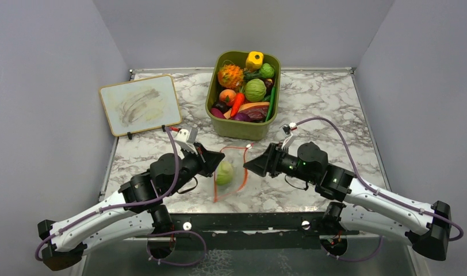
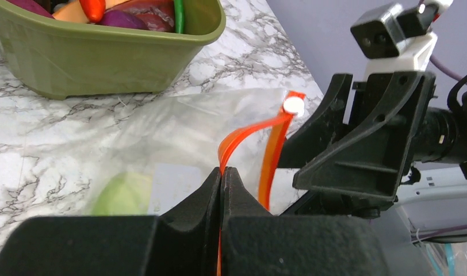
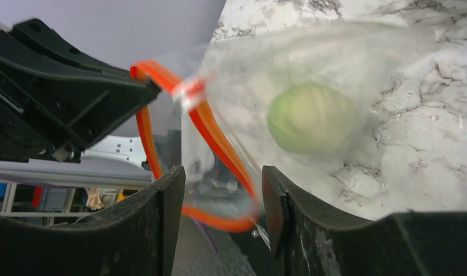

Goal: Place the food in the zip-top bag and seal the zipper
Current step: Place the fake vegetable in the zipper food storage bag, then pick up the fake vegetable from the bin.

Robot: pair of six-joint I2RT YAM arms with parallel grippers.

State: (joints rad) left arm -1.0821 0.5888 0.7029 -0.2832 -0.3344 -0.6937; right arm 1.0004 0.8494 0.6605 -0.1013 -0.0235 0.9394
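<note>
left gripper [image 2: 221, 177] level, pinching the zipper [image 2: 271, 161]; right gripper [image 3: 222, 179] level, fingers apart astride it

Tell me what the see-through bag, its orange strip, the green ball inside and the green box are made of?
The bag looks like thin clear plastic film: it crinkles and the table shows through. Its orange strip seems glossy, bendy plastic, curling like ribbon. The green ball is probably moulded plastic, ribbed, though blurred. The green box looks like hard, smooth plastic, slightly shiny.

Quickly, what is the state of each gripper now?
Left gripper: closed on the zipper.
Right gripper: open, the zipper between its fingers.
</note>
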